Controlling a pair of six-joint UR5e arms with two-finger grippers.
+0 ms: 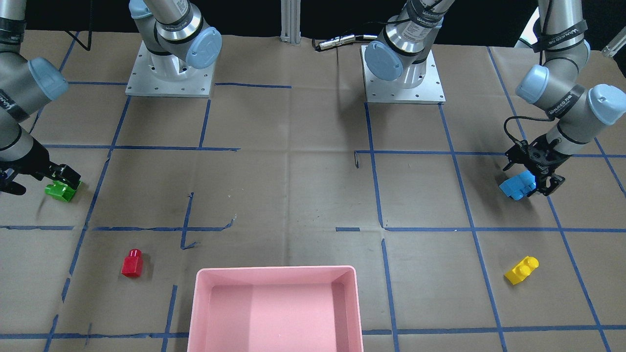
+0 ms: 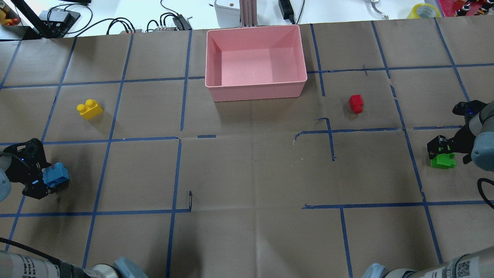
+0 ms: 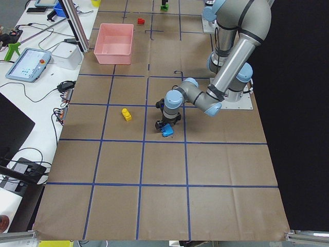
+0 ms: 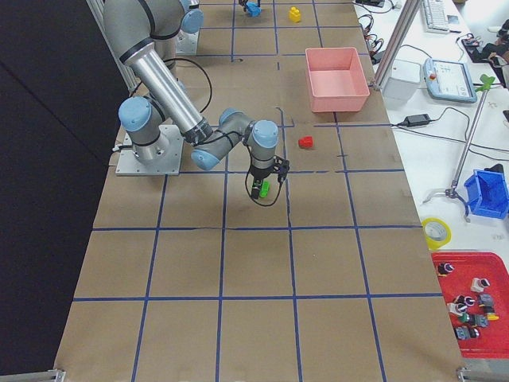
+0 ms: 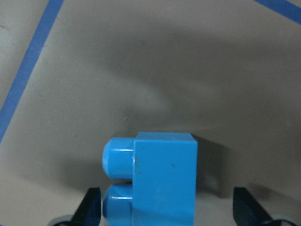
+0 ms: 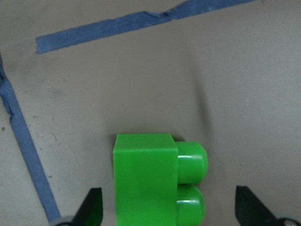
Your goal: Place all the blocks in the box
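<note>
The left fingers (image 5: 94,207) stand apart, straddling the light-blue block (image 5: 164,179), which lies on its side on the worktop (image 1: 293,195) with its studs pointing sideways. The right fingers (image 6: 91,207) are likewise spread around the green block (image 6: 143,179), also on its side. Both blocks look light, rigid and smooth: probably slippery but not fragile. Flat opposite faces would give a surer hold than rounded studs, and here each pair would close stud-end to base, so a centred squeeze matters. The red block (image 1: 132,264) and yellow block (image 1: 521,270) lie well apart from the pink box (image 2: 254,92), which holds no block.
</note>
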